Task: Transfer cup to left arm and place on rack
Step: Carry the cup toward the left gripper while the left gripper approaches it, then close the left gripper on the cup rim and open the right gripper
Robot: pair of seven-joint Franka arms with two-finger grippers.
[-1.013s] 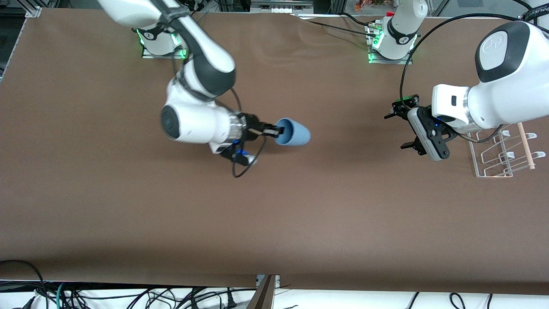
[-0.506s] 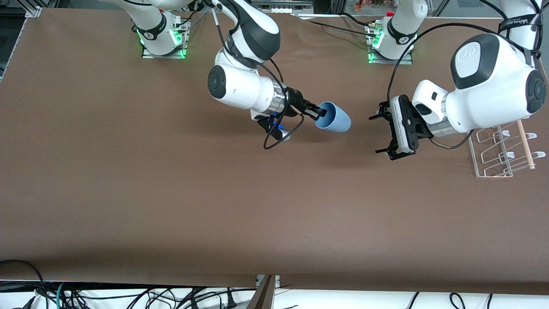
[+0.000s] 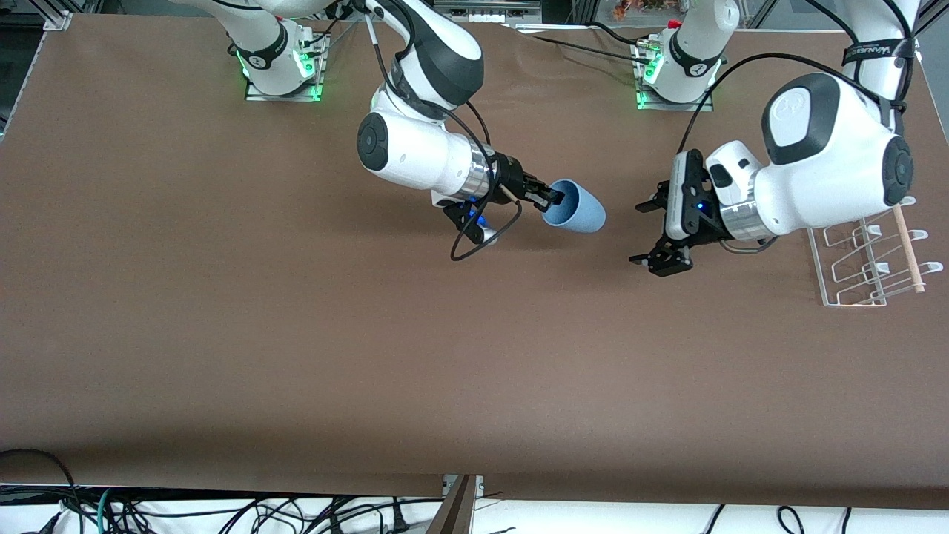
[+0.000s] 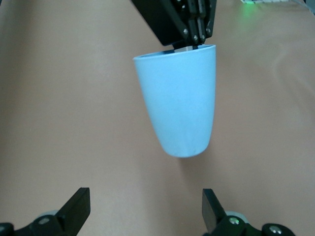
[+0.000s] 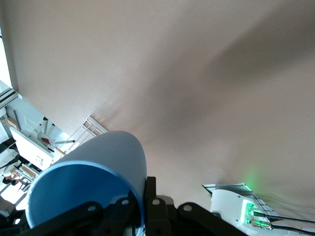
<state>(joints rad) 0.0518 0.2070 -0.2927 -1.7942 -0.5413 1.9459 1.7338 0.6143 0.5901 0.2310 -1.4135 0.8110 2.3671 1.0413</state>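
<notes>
The light-blue cup [image 3: 575, 208] hangs sideways in the air over the table's middle, its base pointing toward the left arm. My right gripper [image 3: 554, 197] is shut on the cup's rim, one finger inside and one outside; the rim shows in the right wrist view [image 5: 93, 184]. My left gripper [image 3: 651, 233] is open and empty, facing the cup's base with a gap between them. In the left wrist view the cup [image 4: 179, 101] sits ahead of my open left gripper [image 4: 146, 211]. The wire rack [image 3: 875, 259] with its wooden rod stands at the left arm's end of the table.
The brown table [image 3: 296, 356] is bare nearer the front camera. Both arm bases [image 3: 278, 63] stand along the edge farthest from the front camera. Cables hang below the table's nearest edge.
The right arm carried the cup up and toward the left arm, then held still. The left gripper swung round toward the cup and moved closer, staying open.
</notes>
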